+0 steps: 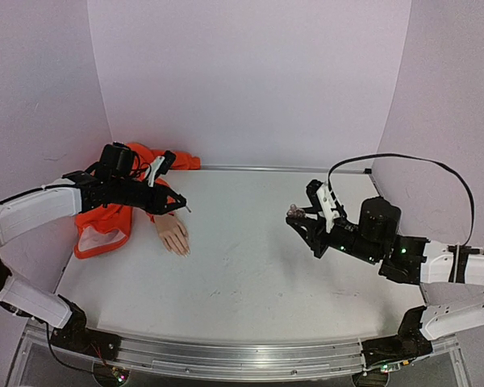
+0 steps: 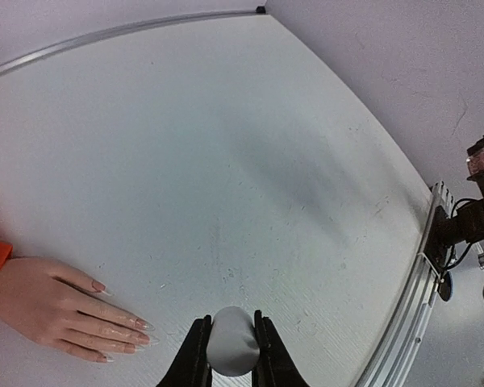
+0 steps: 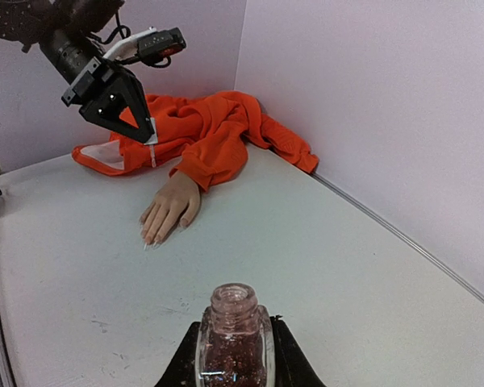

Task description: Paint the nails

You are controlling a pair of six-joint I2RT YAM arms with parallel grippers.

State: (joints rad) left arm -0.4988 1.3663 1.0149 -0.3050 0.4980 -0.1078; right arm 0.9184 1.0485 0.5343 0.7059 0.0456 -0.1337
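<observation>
The flesh-coloured mannequin hand (image 1: 173, 235) lies palm down at the left of the table, in an orange sleeve (image 1: 105, 218). Its long pale nails (image 2: 143, 325) point toward the table's middle; they also show in the right wrist view (image 3: 149, 242). My left gripper (image 1: 177, 203) hovers just above the hand, shut on the pale brush cap (image 2: 231, 347), jaws tight on both its sides. The brush itself is hidden under the cap. My right gripper (image 1: 300, 222) is at the right, shut on the open glass bottle (image 3: 231, 310) of reddish glitter polish, held upright.
The orange garment (image 3: 202, 133) is bunched in the back left corner against the walls. A metal strip (image 1: 266, 168) runs along the back wall and an aluminium rail (image 1: 226, 355) along the front edge. A black cable (image 1: 436, 165) loops over the right arm.
</observation>
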